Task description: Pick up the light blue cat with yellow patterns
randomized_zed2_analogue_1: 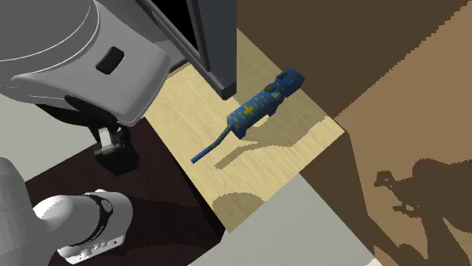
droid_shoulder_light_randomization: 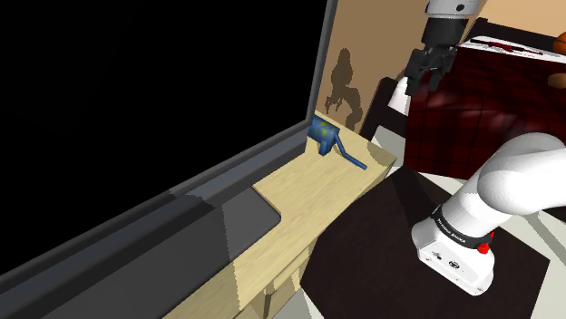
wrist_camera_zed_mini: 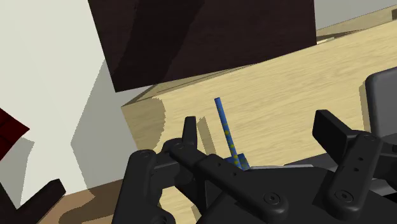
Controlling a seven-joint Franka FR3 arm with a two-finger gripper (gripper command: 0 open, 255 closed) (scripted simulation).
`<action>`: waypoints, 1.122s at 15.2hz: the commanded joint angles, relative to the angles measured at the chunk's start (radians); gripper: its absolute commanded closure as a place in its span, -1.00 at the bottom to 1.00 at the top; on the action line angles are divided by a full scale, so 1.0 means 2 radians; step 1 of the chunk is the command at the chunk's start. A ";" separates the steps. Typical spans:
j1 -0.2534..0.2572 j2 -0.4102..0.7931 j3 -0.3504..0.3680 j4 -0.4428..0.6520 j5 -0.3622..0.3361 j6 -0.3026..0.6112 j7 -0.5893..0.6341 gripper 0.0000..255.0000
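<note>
Cat (droid_shoulder_light_randomization: 325, 134) (randomized_zed2_analogue_1: 253, 112) (wrist_camera_zed_mini: 226, 133), blue with yellow marks, lies on a pale wooden worktop (droid_shoulder_light_randomization: 299, 195) (randomized_zed2_analogue_1: 280, 151). Black hand (droid_shoulder_light_randomization: 424, 86) (wrist_camera_zed_mini: 259, 127) hangs clear of it, fingers apart, holding nothing.

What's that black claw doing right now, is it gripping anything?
Gripper: open, holding nothing; the blue cat with yellow patterns lies apart on the wooden top.

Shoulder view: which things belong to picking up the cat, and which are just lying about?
Job: blue cat with yellow marks; open gripper; wooden top it lies on.
Lying about: grey frame; dark red checked furniture.
</note>
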 commanded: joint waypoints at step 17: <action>0.014 0.228 0.010 -0.040 -0.011 0.326 -0.020 -1.00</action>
